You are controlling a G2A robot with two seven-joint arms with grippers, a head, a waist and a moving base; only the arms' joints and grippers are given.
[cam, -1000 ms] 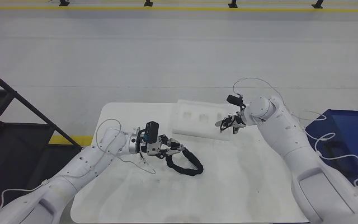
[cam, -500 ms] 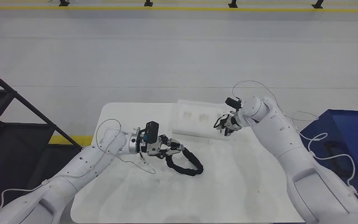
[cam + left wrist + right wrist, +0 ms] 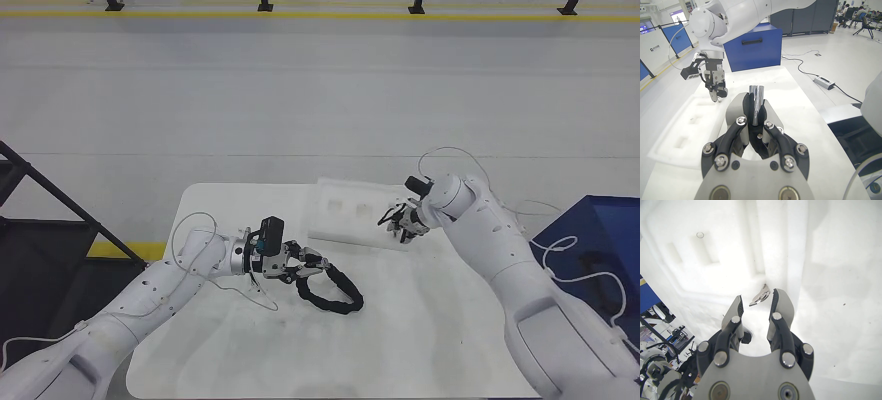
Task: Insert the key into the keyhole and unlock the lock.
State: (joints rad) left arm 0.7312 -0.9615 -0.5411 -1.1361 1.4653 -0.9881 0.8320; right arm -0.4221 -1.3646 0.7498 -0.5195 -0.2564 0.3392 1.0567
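Observation:
My left gripper [image 3: 754, 106] is shut on the lock, a chrome cylinder [image 3: 756, 100] with a black cable loop [image 3: 330, 290] trailing on the table. It holds the cylinder upright, near the table's middle left [image 3: 300, 265]. The small silver key [image 3: 760, 297] lies on the white foam tray [image 3: 350, 232], at a recess corner near the tray's right end. My right gripper [image 3: 756, 303] stands open just above it, one finger on each side of the key. In the left wrist view that gripper [image 3: 716, 96] points down at the tray.
The white table [image 3: 430, 340] has bare surface to the front and right. The foam tray [image 3: 670, 132] has several rectangular recesses. A blue cabinet [image 3: 753, 49] stands past the table's right side, a black frame [image 3: 40, 190] at the left.
My right gripper has shifted left over the tray's right end, down toward the key. The left arm with the lock has kept still.

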